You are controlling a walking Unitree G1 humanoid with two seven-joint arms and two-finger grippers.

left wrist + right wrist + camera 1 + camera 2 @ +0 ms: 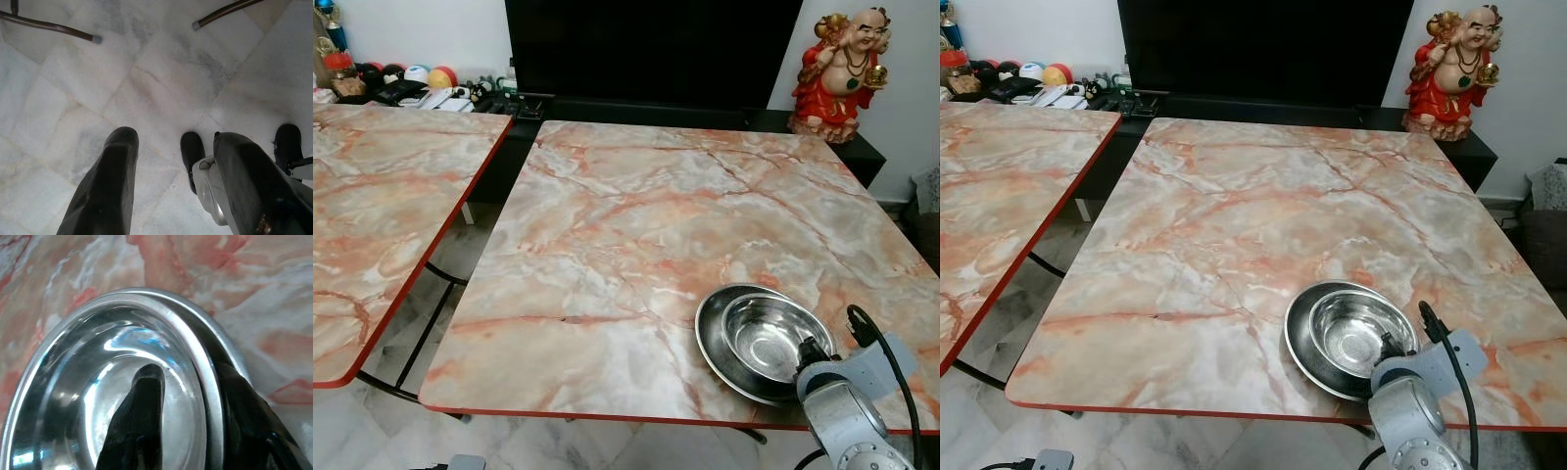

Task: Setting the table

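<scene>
Bowls are what I am busy with: a small steel bowl sits inside a bigger steel bowl on the marble table, close to the table's near edge. My right gripper is on the small bowl's rim, one finger down inside the shiny hollow and the other finger on the outside, in the narrow gap between the two bowls. So the rim runs right between my two fingers, and they look open around it, not yet holding it. Beyond my fingertips the table top stretches far away, and I see no other dishes on it. A second marble table stands off to my left, well apart from the bowls. A red statue sits on the dark shelf past the far corner. My left gripper hangs down by my side with its fingers spread apart, holding nothing, and the white floor tiles lie past its tips. I think the job has only just started: the two bowls are on the table, but they are stacked together at the edge. I guess they need to be pulled apart and set in their places, and more things may be needed too
</scene>
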